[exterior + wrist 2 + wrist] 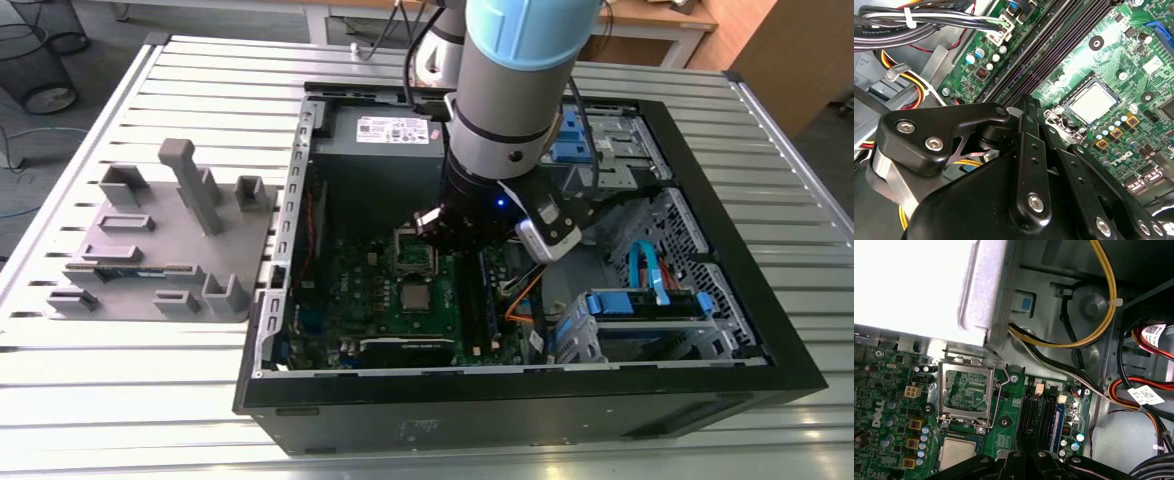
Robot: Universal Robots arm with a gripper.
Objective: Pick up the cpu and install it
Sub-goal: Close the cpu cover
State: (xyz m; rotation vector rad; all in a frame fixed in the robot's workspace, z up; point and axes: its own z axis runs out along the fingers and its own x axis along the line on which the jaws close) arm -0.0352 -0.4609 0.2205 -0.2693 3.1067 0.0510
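One silver-topped chip, the cpu [1093, 102], lies flat and square inside the socket [1069, 106] on the green motherboard [380, 305], so the seating part of the job looks done. The hinged retaining frame [965, 390] beside it is folded back and open. That leaves the chip uncovered, as it must be for a part lowered in from above, and the frame is not yet clamped down over it. The tool [1027, 105] hangs from the arm [514, 90] low inside the open computer case [747, 340], near the dark memory slots [1054, 55] just beside the socket and apart from the chip, so it does not carry the cpu. It is clenched shut on nothing. The case lies on its side on the slatted metal surface [134, 410], presumably so the board faces up to a vertical approach. The grey tray [147, 255] of part holders sits next to the case, on the exterior view's left.
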